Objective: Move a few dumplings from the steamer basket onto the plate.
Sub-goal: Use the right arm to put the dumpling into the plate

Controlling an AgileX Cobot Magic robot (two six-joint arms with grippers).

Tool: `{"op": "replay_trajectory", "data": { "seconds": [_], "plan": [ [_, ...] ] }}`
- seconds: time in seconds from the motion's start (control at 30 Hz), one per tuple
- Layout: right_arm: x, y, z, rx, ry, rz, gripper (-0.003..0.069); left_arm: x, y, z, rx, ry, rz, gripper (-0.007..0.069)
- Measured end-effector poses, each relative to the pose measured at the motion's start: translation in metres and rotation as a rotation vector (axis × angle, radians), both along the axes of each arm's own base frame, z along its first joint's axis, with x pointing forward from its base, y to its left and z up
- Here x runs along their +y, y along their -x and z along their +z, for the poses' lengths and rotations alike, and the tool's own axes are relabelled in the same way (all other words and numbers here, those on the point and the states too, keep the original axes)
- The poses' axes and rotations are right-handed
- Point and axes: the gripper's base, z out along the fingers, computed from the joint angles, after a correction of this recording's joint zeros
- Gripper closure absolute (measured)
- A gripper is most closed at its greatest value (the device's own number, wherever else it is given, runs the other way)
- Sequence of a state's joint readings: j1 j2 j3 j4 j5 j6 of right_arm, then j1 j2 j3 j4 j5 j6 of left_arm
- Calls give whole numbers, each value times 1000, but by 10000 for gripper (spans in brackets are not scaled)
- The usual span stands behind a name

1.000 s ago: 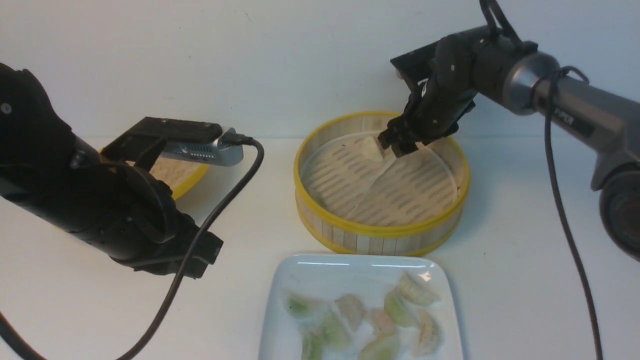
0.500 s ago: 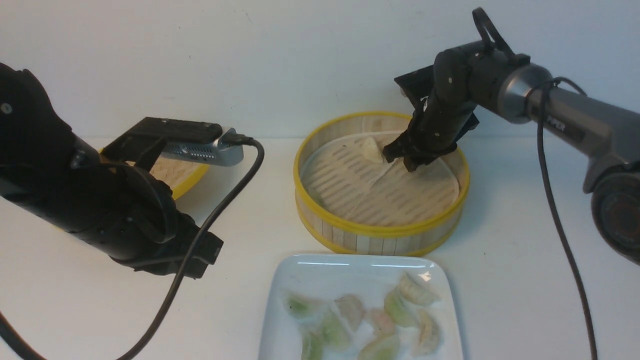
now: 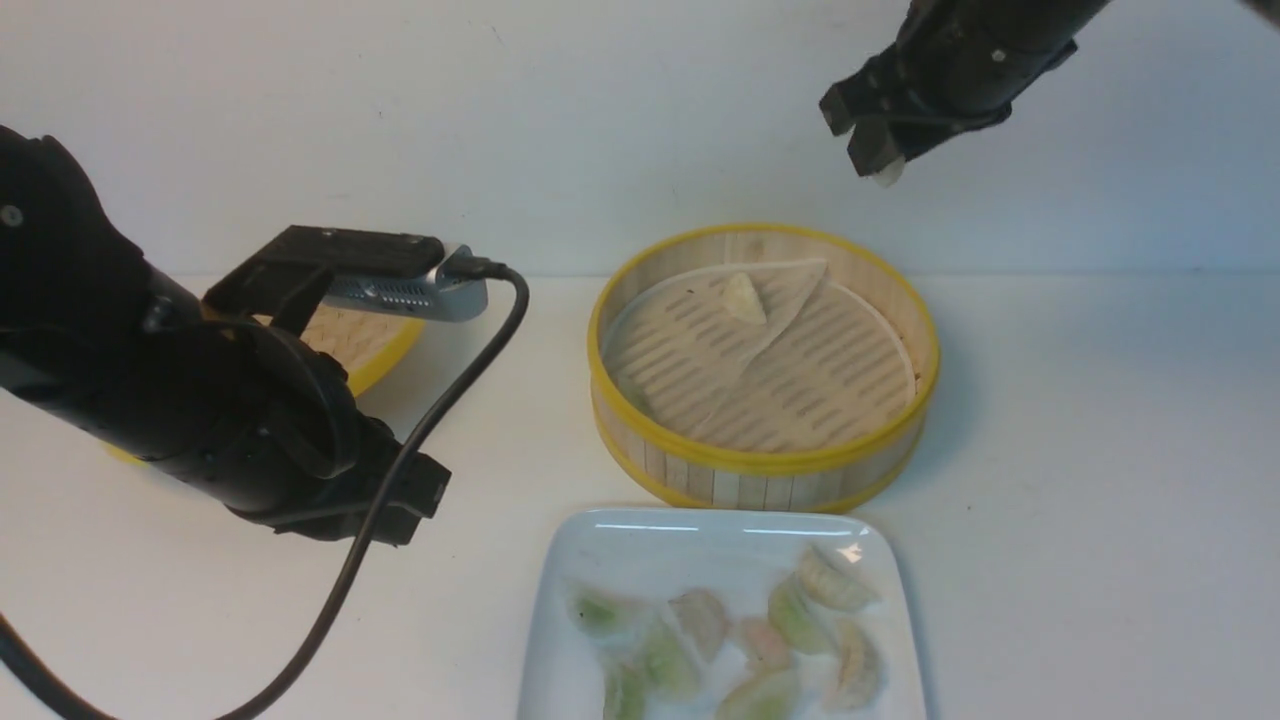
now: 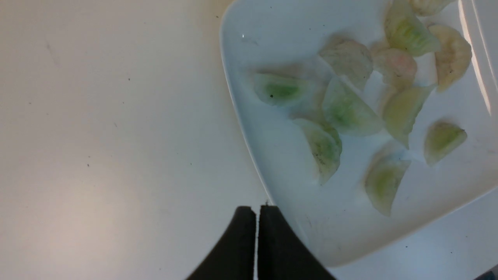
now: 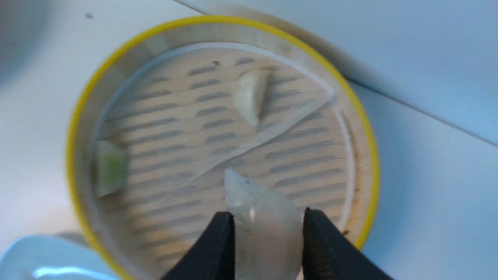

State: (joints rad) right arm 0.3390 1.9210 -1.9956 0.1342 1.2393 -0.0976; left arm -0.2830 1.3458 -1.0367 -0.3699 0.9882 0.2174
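High above the steamer basket (image 3: 765,465), the right hand (image 3: 860,138) pinches a pale dumpling (image 5: 258,210); its slick-looking skin could slip free short of the plate (image 3: 640,545). Beside it, the left hand (image 4: 256,217) sits clenched, empty.

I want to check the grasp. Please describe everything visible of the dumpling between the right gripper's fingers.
The dumpling is pale, whitish and translucent, with a glossy skin. The right gripper pinches it on two sides, and its pointed end sticks out past the black fingertips. It hangs in the air high above the steamer basket, touching nothing else.
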Motion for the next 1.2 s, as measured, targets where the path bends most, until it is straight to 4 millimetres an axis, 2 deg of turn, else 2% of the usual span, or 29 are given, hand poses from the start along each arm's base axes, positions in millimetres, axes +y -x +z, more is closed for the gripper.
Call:
{"op": "replay_trajectory", "data": {
  "seconds": [0.03, 0.07, 0.13, 0.17, 0.23, 0.3, 0.4, 0.43, 0.5, 0.67, 0.77, 0.87, 0.9, 0.97, 1.03, 1.13, 1.17, 1.2],
  "plan": [
    [1, 20, 1, 38, -27, 27, 453, 0, 0, 0, -1, 0, 0, 631],
    [1, 22, 0, 44, -29, 29, 453, 0, 0, 0, -1, 0, 0, 631],
    [6, 60, -10, 120, -25, 84, 453, 0, 0, 0, 0, 3, 1, 631],
    [7, 61, -15, 137, -21, 87, 453, 0, 0, 0, 0, 3, 1, 631],
    [15, 103, -44, 236, 9, 147, 453, 0, 0, 0, 0, 4, 1, 631],
    [24, 130, -68, 281, 26, 191, 453, 0, 0, 0, 0, 5, 2, 631],
    [27, 160, -108, 332, 45, 202, 453, -1, 0, 0, 1, 7, 2, 631],
    [28, 164, -116, 331, 43, 197, 453, -1, 0, 0, 1, 7, 2, 631],
    [27, 176, -145, 359, 50, 170, 453, -1, 0, 0, 0, 8, 3, 631],
    [27, 187, -173, 344, 51, 156, 453, -1, -5, 3, -44, 5, -19, 631],
    [28, 185, -177, 324, 39, 147, 453, -4, -13, 10, -73, 4, -41, 631],
    [29, 183, -182, 322, 38, 141, 440, -10, -30, 22, -88, 18, -51, 631],
    [30, 182, -185, 330, 44, 140, 413, -15, -41, 28, -88, 25, -63, 631],
    [30, 182, -187, 335, 47, 140, 386, -20, -49, 29, -82, 25, -74, 631],
    [30, 182, -188, 339, 49, 139, 313, -33, -67, 35, -87, 27, -108, 631],
    [31, 180, -186, 331, 51, 144, 241, -56, -88, 33, -84, 12, -164, 631],
    [31, 180, -186, 332, 53, 145, 241, -57, -89, 36, -94, 13, -166, 631],
    [33, 178, -181, 326, 56, 152, 220, -67, -100, 32, -78, 5, -186, 631]
  ]
}}
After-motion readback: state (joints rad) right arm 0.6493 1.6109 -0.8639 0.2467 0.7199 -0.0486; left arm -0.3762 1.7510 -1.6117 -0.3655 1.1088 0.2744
